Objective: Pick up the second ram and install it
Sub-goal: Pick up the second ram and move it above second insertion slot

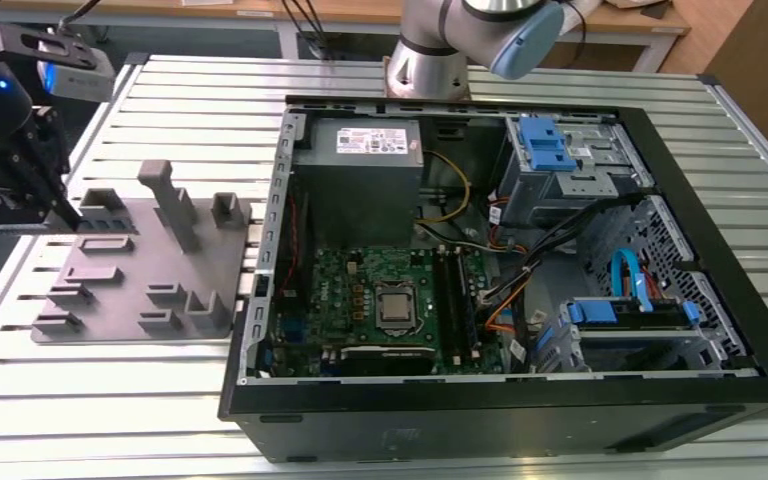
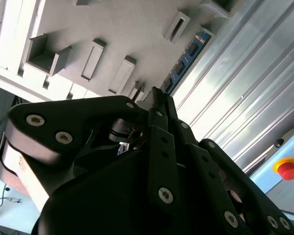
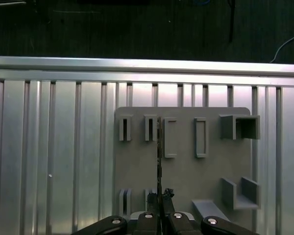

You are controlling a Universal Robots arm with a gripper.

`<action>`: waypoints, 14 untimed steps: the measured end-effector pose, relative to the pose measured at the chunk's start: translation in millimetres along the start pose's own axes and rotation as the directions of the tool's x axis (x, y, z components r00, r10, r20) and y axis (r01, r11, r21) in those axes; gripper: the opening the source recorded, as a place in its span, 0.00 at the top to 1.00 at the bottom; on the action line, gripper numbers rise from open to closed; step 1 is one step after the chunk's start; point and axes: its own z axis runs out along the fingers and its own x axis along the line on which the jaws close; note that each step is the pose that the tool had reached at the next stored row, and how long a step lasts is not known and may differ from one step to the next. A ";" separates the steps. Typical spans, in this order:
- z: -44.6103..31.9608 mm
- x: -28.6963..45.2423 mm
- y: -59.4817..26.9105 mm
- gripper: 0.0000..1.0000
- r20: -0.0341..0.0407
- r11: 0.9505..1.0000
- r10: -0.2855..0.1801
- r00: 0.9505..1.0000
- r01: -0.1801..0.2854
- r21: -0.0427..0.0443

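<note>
End effector (image 3: 159, 197): closed on second ram (image 3: 159, 147), held edge-on over grey fixture block (image 3: 186, 181). Open computer case (image 1: 491, 430) just beside the block, on slatted surface (image 1: 117, 400).

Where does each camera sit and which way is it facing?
Exterior view: above the table, looking down on the open computer case; fixture block and gripper at the exterior view's left.
First wrist view: straight down past the gripper onto the fixture block.
Second wrist view: obliquely along the gripper's black body.
Both wrist views share the gripped second ram.
</note>
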 end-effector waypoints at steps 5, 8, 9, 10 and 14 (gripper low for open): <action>-8.1 -0.2 0.1 0.86 0.000 1.000 0.000 1.000 0.000 0.000; -13.6 -0.4 0.2 0.86 0.000 1.000 0.000 1.000 0.000 0.000; -15.5 -0.5 0.2 0.86 0.000 1.000 0.000 1.000 0.000 0.000; -17.4 -0.5 0.2 0.86 0.000 1.000 0.000 1.000 0.000 0.000; -26.3 -0.8 0.3 0.86 0.000 1.000 0.000 1.000 0.000 0.000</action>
